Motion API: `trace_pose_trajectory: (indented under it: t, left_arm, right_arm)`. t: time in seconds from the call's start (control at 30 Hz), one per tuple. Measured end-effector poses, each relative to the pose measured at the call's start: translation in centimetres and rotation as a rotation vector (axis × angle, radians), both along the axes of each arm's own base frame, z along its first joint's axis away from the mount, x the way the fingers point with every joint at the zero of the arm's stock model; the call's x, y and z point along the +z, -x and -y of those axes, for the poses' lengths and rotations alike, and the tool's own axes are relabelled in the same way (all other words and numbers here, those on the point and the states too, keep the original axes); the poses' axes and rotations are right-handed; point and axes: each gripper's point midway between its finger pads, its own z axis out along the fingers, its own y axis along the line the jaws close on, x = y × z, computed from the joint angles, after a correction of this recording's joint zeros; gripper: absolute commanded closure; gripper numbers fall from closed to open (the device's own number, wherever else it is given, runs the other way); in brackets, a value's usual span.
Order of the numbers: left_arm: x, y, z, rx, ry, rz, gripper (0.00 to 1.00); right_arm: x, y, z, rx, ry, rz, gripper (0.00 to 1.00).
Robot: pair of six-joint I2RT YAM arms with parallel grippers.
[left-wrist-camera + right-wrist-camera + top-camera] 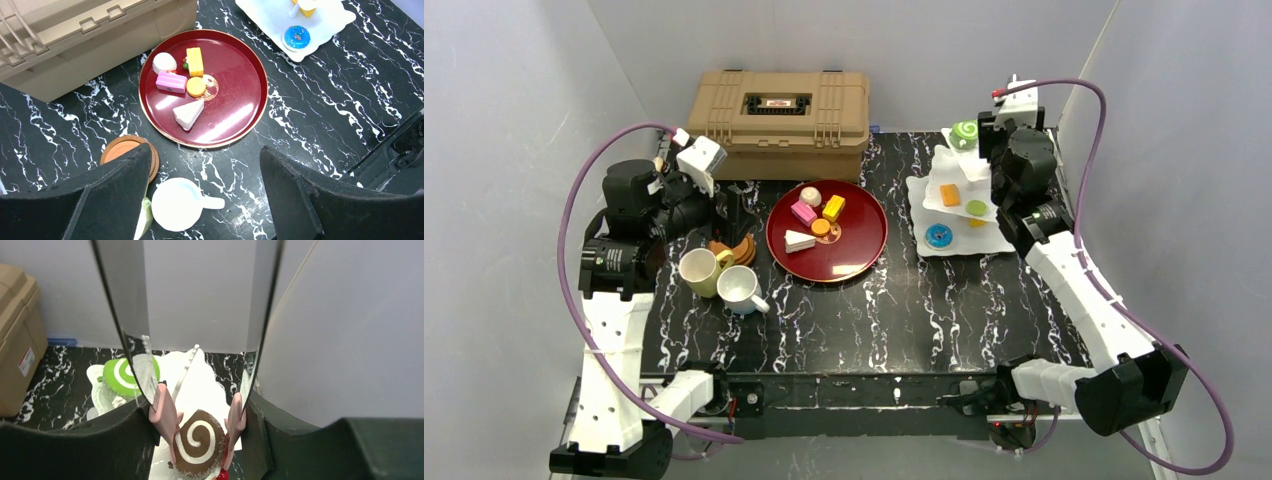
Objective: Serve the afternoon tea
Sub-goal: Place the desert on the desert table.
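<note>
Two pink tips point(165, 417) of tongs point(135, 340) flank brown roll point(199, 442); roll between them, contact unclear. Right gripper point(200, 402) clamps tongs, roll just beyond its fingers. Judgement: set roll down on stand's top tier, then open tongs to let it go, clear of green roll point(127, 375) left of tips. Left gripper point(204, 150) wide, empty; white mug point(177, 204) beneath, coaster point(122, 147) by left finger.
</note>
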Motion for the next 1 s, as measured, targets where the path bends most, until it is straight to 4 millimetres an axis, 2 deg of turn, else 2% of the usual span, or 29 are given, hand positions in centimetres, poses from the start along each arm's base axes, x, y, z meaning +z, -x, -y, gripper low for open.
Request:
trace_pose_trajectory:
  t: [0.17,0.4,0.5,0.6,0.73,0.87,1.0]
  left_arm:
    - [-0.1,0.1,0.0,-0.002,-0.005,-0.003,0.23]
    - [-0.2,0.2,0.0,-0.005,-0.003,-0.006,0.23]
    - [-0.2,0.2,0.0,-0.006,-0.003,-0.009,0.23]
    - [-0.2,0.3,0.0,-0.006,-0.003,-0.011,0.23]
    - [-0.3,0.3,0.0,-0.006,-0.004,-0.015,0.23]
    - [-0.4,0.3,0.0,-0.006,-0.004,-0.016,0.23]
    - [-0.4,0.3,0.0,-0.006,-0.004,-0.016,0.23]
  right_arm:
    - [1.0,-0.5,1.0,-0.009,-0.028,0.045,0.44]
    - [2.0,-1.4,1.1,-0.001,-0.039,0.071,0.39]
    - [1.6,-2.0,1.1,0.001,-0.047,0.067,0.33]
    - [1.0,-2.5,0.9,0.001,-0.05,0.053,0.32]
    - [0.8,-2.6,1.1,-0.003,-0.053,0.05,0.32]
    - [0.8,-2.6,1.2,-0.005,-0.057,0.051,0.25]
    - [1.0,-2.5,1.3,-0.005,-0.059,0.054,0.25]
